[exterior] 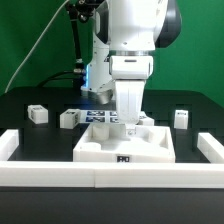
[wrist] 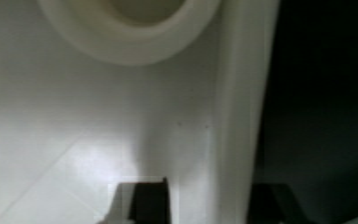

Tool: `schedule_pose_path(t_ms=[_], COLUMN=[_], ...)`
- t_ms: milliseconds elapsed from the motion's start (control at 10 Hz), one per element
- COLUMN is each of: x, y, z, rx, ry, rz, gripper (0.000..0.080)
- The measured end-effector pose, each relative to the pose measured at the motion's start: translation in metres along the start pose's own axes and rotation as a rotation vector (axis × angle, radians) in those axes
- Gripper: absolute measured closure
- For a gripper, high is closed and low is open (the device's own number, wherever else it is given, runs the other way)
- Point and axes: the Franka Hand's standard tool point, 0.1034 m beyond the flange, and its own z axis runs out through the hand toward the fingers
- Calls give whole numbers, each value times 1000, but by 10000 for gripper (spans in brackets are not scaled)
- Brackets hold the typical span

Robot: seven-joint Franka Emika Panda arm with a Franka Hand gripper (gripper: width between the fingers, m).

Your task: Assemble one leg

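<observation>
In the exterior view, small white legs with tags stand loose on the black table: one and another at the left, one at the right. My gripper is down at the back edge of the large flat white tray-like part and holds no leg. In the wrist view my gripper has its dark fingers on either side of that part's raised rim, closing on it. A round recess in that part shows beyond the rim. A leg's corner shows at the bottom right of the wrist view.
The marker board lies behind the tray-like part. A low white wall runs along the front, with side pieces at the left and right. The arm's body hides the table's back middle.
</observation>
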Motion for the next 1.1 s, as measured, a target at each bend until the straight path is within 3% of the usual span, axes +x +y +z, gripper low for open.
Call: schedule_pose_path(t_ms=[100, 200, 700, 800, 1000, 1100], x=[0, 0, 0, -1, -3, -1], y=[0, 0, 0, 0, 9, 12], z=[0, 0, 0, 0, -3, -5], rx=[0, 0, 0, 5, 44, 42], ry=[0, 0, 0, -3, -22, -22], rz=[0, 0, 0, -17, -127, -134], gripper=[728, 743, 743, 743, 742, 742])
